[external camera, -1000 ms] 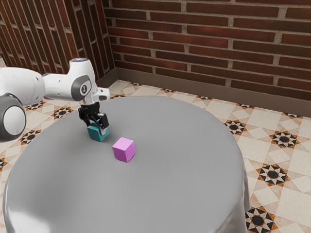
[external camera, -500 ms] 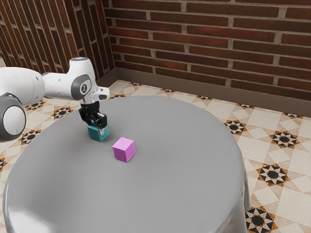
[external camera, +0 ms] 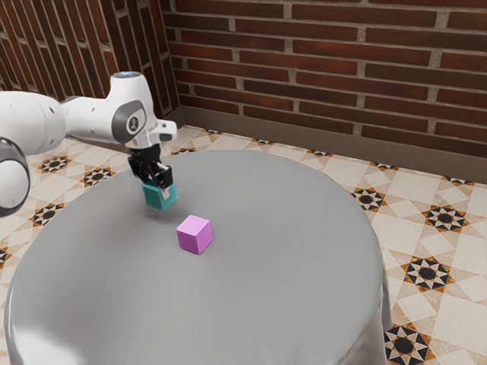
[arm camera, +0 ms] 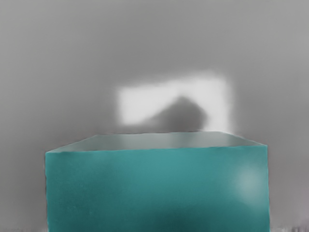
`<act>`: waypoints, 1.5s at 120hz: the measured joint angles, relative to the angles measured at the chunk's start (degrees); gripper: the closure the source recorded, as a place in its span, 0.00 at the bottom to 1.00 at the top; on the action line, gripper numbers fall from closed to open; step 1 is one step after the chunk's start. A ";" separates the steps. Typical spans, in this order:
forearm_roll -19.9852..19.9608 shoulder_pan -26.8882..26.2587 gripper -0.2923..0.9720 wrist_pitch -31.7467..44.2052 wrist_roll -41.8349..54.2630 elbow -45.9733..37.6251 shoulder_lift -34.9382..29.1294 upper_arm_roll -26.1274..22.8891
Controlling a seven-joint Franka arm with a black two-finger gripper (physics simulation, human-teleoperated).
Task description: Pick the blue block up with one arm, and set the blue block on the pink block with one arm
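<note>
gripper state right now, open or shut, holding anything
Gripper: shut on the blue block, held just above the table.

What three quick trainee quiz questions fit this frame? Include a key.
1. True or false: the blue block rests on the table.
2. The gripper is: A) open, B) shut on the blue block, C) shut on nothing.
3. Fill in: in the exterior view, the blue block hangs to the ____ of the pink block.
Key: 1 false, it hangs above the table; 2 B; 3 left.
</note>
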 joint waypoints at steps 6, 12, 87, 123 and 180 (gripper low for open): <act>-0.46 -0.28 0.53 0.11 -0.32 -2.48 -2.45 -0.26; -1.14 -0.79 0.54 0.24 -0.68 -5.48 -5.61 -0.56; -6.96 -3.88 0.55 5.48 -5.32 -22.29 -17.81 -3.39; -6.89 -4.74 0.55 6.21 -7.15 -23.48 -17.99 -3.59; -6.08 -5.14 0.55 6.39 -9.19 -21.94 -16.04 -3.84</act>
